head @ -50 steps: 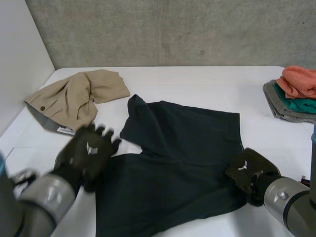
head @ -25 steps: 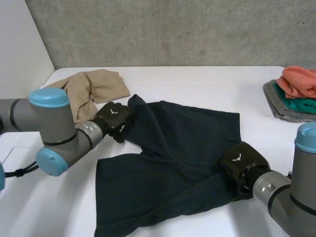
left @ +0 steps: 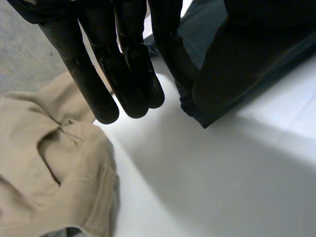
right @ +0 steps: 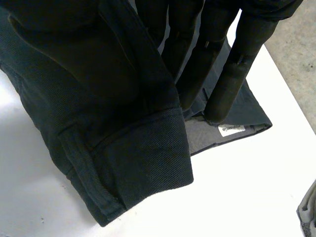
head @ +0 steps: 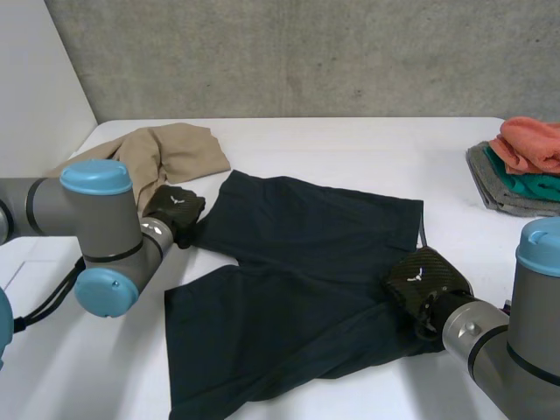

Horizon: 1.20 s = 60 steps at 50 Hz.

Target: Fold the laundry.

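White table is carrying the dark shorts at its middle, lying lengthwise across it, legs pointing toward its left edge, waistband toward its right. Left hand is pinching the far leg's hem corner, while right hand is pinching the waistband edge.

R hand fingers pinch dark shorts waistband over white table.
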Motion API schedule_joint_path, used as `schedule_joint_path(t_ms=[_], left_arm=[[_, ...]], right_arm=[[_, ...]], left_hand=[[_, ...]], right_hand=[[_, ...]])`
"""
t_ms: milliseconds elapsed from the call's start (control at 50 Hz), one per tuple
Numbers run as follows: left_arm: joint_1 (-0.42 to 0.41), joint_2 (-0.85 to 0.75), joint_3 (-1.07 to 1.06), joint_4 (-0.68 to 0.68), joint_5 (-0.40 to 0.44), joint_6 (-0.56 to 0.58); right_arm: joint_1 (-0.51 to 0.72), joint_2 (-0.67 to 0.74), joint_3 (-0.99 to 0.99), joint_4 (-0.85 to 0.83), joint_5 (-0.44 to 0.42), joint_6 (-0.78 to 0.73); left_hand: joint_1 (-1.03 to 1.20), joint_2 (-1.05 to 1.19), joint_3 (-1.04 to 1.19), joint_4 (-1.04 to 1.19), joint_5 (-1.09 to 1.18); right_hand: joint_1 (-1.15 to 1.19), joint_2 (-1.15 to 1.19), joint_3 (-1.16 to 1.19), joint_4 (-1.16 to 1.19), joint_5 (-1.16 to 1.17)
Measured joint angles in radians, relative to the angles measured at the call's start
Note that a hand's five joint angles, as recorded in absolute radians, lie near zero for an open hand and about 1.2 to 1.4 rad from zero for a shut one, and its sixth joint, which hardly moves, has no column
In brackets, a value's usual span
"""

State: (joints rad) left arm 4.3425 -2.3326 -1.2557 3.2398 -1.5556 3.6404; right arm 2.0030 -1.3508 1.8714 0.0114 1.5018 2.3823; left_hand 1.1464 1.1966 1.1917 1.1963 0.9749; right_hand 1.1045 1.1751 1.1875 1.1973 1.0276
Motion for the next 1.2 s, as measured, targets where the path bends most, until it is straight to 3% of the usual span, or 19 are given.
schedule_joint_path(t_ms=[300,320,400,420,440,560,740,920,1000,1080,1120,1140,1200], left_arm=[[-0.017,0.048,-0.071,0.021,-0.101,0.102],[-0.019,0.053,-0.078,0.021,-0.096,0.105],[-0.026,0.087,-0.092,0.020,-0.078,0.106],[-0.032,0.122,-0.101,0.017,-0.066,0.102],[-0.034,0.137,-0.106,0.015,-0.063,0.099],[-0.041,0.309,-0.174,-0.030,-0.051,0.034],[-0.056,0.598,-0.414,-0.240,-0.037,-0.209],[-0.107,0.708,-0.660,-0.361,0.051,-0.292],[-0.116,0.681,-0.697,-0.348,0.070,-0.290],[-0.119,0.595,-0.692,-0.311,0.069,-0.285],[-0.121,0.573,-0.685,-0.303,0.067,-0.285],[-0.124,0.552,-0.678,-0.297,0.065,-0.286],[-0.137,0.546,-0.666,-0.296,0.063,-0.289]], right_arm=[[0.000,0.011,0.001,-0.005,0.000,0.002],[0.000,0.013,0.001,-0.008,0.001,0.004],[0.001,0.016,-0.001,-0.022,0.001,0.025],[0.001,0.018,-0.004,-0.031,0.001,0.047],[0.000,0.018,-0.006,-0.034,0.000,0.057],[-0.002,0.018,-0.025,-0.048,-0.003,0.150],[-0.010,0.018,-0.049,-0.051,0.001,0.228],[-0.014,0.018,-0.047,-0.052,0.002,0.229],[-0.015,0.013,-0.044,-0.050,0.005,0.227],[-0.016,-0.002,-0.037,-0.045,0.014,0.224],[-0.016,-0.009,-0.033,-0.042,0.016,0.222],[-0.016,-0.021,-0.028,-0.038,0.018,0.218],[-0.016,-0.043,-0.017,-0.029,0.020,0.211]], left_hand=[[-0.051,-0.056,-0.056,-0.057,-0.042],[-0.365,-0.346,-0.339,-0.347,-0.311],[-0.438,-0.430,-0.401,-0.410,-0.375],[-0.813,-0.838,-0.826,-0.844,-0.800],[-0.813,-0.846,-0.836,-0.853,-0.809],[-0.809,-0.844,-0.835,-0.851,-0.805],[-0.809,-0.843,-0.835,-0.851,-0.805],[-0.809,-0.843,-0.835,-0.851,-0.805],[-0.639,-0.711,-0.704,-0.709,-0.659],[-0.094,-0.178,-0.192,-0.191,-0.149],[-0.094,-0.178,-0.192,-0.191,-0.149],[0.003,-0.019,-0.019,-0.016,0.001],[0.003,-0.004,-0.005,-0.001,0.002]], right_hand=[[0.000,0.000,0.000,0.000,0.000],[0.000,0.000,0.000,0.000,0.000],[0.000,0.000,0.000,0.000,0.000],[0.000,0.000,0.000,0.000,0.000],[0.000,0.000,0.000,0.000,0.000],[0.009,0.000,0.000,0.000,0.000],[0.009,0.000,0.000,0.000,0.000],[0.009,0.000,0.000,0.000,0.000],[0.009,0.000,0.000,0.000,0.000],[0.009,0.000,0.000,0.000,0.000],[0.009,0.000,0.000,0.000,0.000],[0.009,0.000,0.000,0.000,0.000],[0.009,0.000,0.000,0.000,0.000]])
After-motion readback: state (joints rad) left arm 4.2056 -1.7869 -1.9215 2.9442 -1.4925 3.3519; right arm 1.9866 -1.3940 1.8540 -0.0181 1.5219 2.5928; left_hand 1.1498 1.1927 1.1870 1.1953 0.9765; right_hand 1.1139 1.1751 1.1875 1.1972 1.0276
